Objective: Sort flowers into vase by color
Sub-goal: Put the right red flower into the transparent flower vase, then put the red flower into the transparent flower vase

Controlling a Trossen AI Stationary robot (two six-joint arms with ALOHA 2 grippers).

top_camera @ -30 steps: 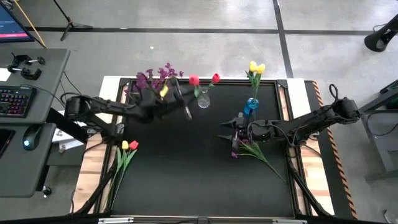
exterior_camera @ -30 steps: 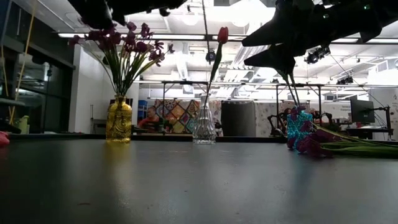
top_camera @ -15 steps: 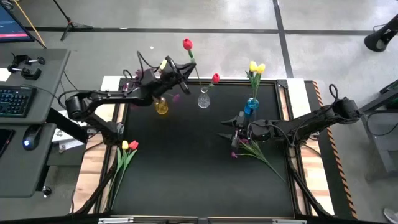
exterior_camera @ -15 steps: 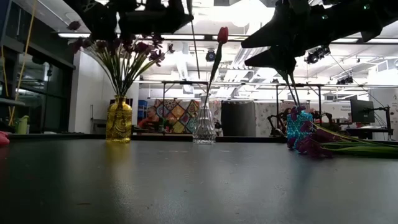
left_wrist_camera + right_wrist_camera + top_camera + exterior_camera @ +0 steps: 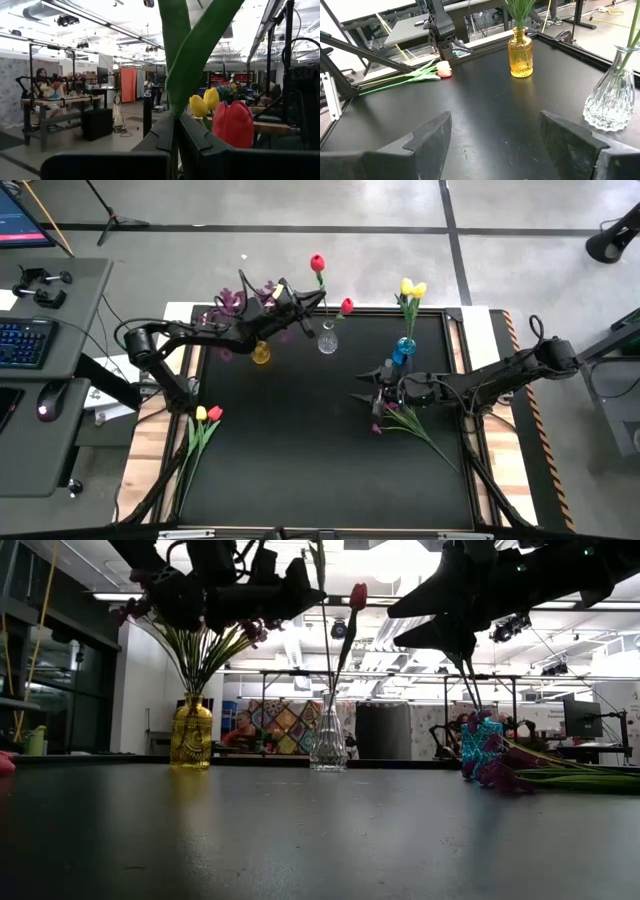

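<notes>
Red tulip (image 5: pixel 317 262) up in the air, stem pinched tight in the left gripper (image 5: pixel 296 305), reaching down into the clear vase (image 5: pixel 327 340), where another red tulip (image 5: pixel 346 306) already stands. Clearly the insertion step: red joining red. Next up, probably lowering, then releasing. Purple sprays (image 5: pixel 232 302) in the yellow vase (image 5: pixel 260 354), yellow tulips (image 5: pixel 411 288) in the blue vase (image 5: pixel 403 350). Right gripper (image 5: pixel 380 392) spread wide, holding nothing, low by a loose purple spray (image 5: pixel 400 418). Two more tulips (image 5: pixel 207 414) lying at the left edge, waiting.
</notes>
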